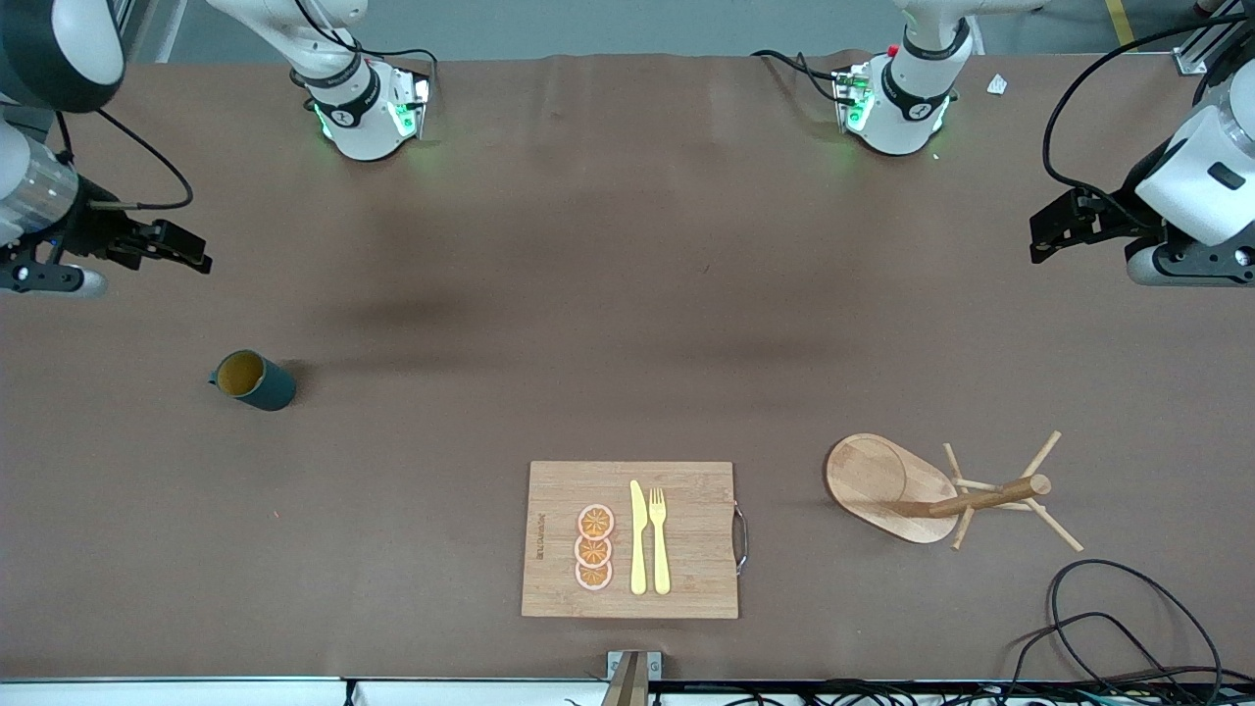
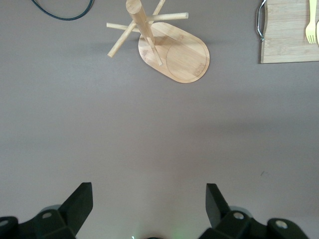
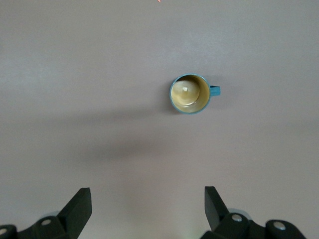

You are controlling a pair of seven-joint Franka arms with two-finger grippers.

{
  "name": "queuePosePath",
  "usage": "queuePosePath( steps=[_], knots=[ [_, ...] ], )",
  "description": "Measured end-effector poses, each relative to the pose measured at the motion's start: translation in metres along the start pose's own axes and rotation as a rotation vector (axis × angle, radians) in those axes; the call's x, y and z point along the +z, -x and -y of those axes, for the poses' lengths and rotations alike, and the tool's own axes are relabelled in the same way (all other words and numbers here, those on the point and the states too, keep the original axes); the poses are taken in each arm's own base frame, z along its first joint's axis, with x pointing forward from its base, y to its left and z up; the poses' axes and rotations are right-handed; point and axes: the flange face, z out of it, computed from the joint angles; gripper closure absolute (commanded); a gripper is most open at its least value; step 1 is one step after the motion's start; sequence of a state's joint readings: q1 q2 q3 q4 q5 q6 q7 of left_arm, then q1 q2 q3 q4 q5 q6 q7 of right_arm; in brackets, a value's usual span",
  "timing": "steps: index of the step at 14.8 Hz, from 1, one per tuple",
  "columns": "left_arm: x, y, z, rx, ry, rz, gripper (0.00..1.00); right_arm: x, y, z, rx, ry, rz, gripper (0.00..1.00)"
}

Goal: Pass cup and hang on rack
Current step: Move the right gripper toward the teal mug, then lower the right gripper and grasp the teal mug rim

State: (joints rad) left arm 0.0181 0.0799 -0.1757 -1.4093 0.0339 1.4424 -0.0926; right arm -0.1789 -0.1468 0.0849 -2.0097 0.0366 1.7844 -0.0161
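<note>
**Both hands open and empty; cup and rack at opposite ends of worktop**

The cup (image 1: 253, 380) stands upright on the worktop (image 1: 588, 294) toward the right arm's end, mouth up, yellow inside showing, handle sticking out sideways. In the right wrist view the cup (image 3: 190, 93) sits alone on bare worktop, well apart from the fingers (image 3: 77, 206).

The right hand (image 1: 162, 245) hangs over the worktop at its arm's end, fingers spread, holding nothing. It is not over the cup.

The rack (image 1: 917, 490) stands upright toward the left arm's end, nearer the front camera than the cup, pegs bare. The left wrist view shows the rack (image 2: 167, 45) well clear of the fingers (image 2: 79, 204).

The left hand (image 1: 1064, 226) hangs over its end of the worktop, fingers apart, empty.

A board (image 1: 632, 539) lies between cup and rack, near the front edge, carrying a knife (image 1: 638, 537), fork (image 1: 659, 539) and three orange slices (image 1: 594, 547).
</note>
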Motion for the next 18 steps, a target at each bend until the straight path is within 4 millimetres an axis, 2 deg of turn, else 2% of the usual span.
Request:
queuePosePath(
  steps=[5, 10, 13, 18],
  knots=[
    [0.007, -0.008, -0.006, 0.01, 0.003, -0.006, 0.0, 0.022, -0.007, 0.0, 0.006, -0.005, -0.028, 0.0],
    [0.021, -0.02, -0.011, 0.018, 0.009, -0.01, 0.0, 0.094, -0.041, 0.0, 0.005, -0.015, -0.037, 0.0],
    [0.022, -0.022, -0.011, 0.019, 0.013, -0.01, 0.0, 0.131, -0.047, 0.007, -0.006, -0.016, -0.082, 0.0],
    [0.022, -0.024, -0.012, 0.02, 0.018, -0.024, 0.0, 0.183, -0.059, 0.0, 0.008, -0.021, -0.106, 0.0]
  ],
)
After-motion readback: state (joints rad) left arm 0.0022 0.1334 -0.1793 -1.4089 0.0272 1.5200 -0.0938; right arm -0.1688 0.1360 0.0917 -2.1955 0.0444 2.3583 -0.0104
